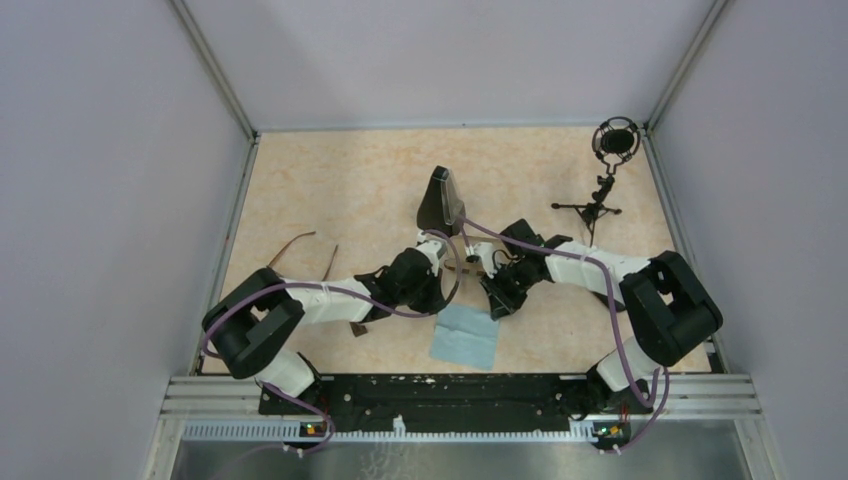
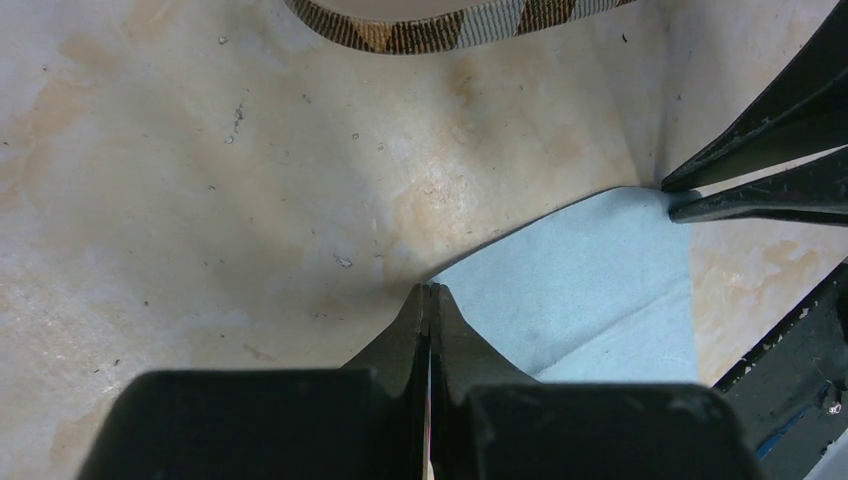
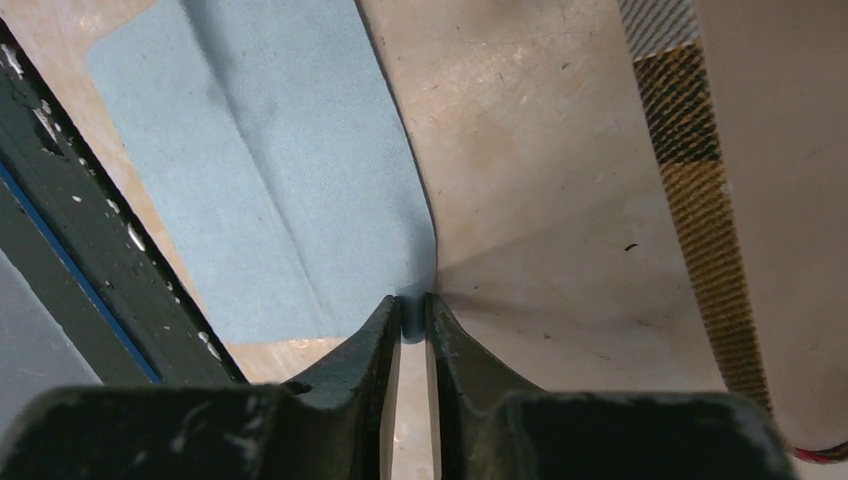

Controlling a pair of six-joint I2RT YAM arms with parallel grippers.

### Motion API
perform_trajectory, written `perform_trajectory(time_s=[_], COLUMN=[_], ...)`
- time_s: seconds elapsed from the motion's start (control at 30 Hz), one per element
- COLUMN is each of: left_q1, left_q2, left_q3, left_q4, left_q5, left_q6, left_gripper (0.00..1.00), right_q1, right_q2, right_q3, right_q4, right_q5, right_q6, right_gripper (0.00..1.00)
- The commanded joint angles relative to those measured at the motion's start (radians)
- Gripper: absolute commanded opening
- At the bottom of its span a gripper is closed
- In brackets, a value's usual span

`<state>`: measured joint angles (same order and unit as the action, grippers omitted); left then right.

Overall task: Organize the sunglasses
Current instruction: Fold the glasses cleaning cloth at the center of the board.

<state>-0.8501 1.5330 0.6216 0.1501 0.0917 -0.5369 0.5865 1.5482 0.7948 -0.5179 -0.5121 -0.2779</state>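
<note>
The slim brown-framed sunglasses (image 1: 303, 250) lie open on the table at the left, far from both grippers. The amber-lensed pair does not show clearly; a small brown bit (image 1: 357, 328) pokes out under my left forearm. A light blue cloth (image 1: 466, 337) lies at the front middle. My left gripper (image 1: 443, 302) (image 2: 430, 290) is shut on its left far corner (image 2: 560, 290). My right gripper (image 1: 495, 311) (image 3: 412, 305) is shut on the other far corner (image 3: 270, 170), and its fingers (image 2: 760, 130) also show in the left wrist view.
A black triangular case (image 1: 440, 199) stands behind the grippers. A plaid case shows at the edge of the left wrist view (image 2: 450, 28) and of the right wrist view (image 3: 690, 200). A microphone on a small tripod (image 1: 605, 180) stands at the back right. Walls enclose the table.
</note>
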Motion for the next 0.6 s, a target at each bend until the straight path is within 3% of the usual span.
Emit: perform_trajectory(time_s=[0.0,0.13,0.3,0.57], left_q1=[0.007,0.008,0.015,0.026], left_q2=[-0.040,-0.050,-0.065,-0.101], left_q3=[-0.014,-0.009,-0.006,-0.013], left_q4=[0.021,0.024,0.029,0.051], left_q5=[0.004,0.001,-0.052,-0.025], left_q6=[0.005,0.024,0.037,0.055], left_gripper=[0.00,0.00,0.00,0.00], right_q1=[0.012,0.012,0.011,0.012], right_q2=[-0.003,-0.003,0.020,-0.023], right_q3=[0.047,0.075,0.112,0.095], right_q4=[0.014,0.019,0.023,0.026], right_q5=[0.014,0.037,0.063,0.064], right_q6=[-0.012,-0.022,-0.058,-0.112], right_gripper=[0.12,0.00,0.00,0.00])
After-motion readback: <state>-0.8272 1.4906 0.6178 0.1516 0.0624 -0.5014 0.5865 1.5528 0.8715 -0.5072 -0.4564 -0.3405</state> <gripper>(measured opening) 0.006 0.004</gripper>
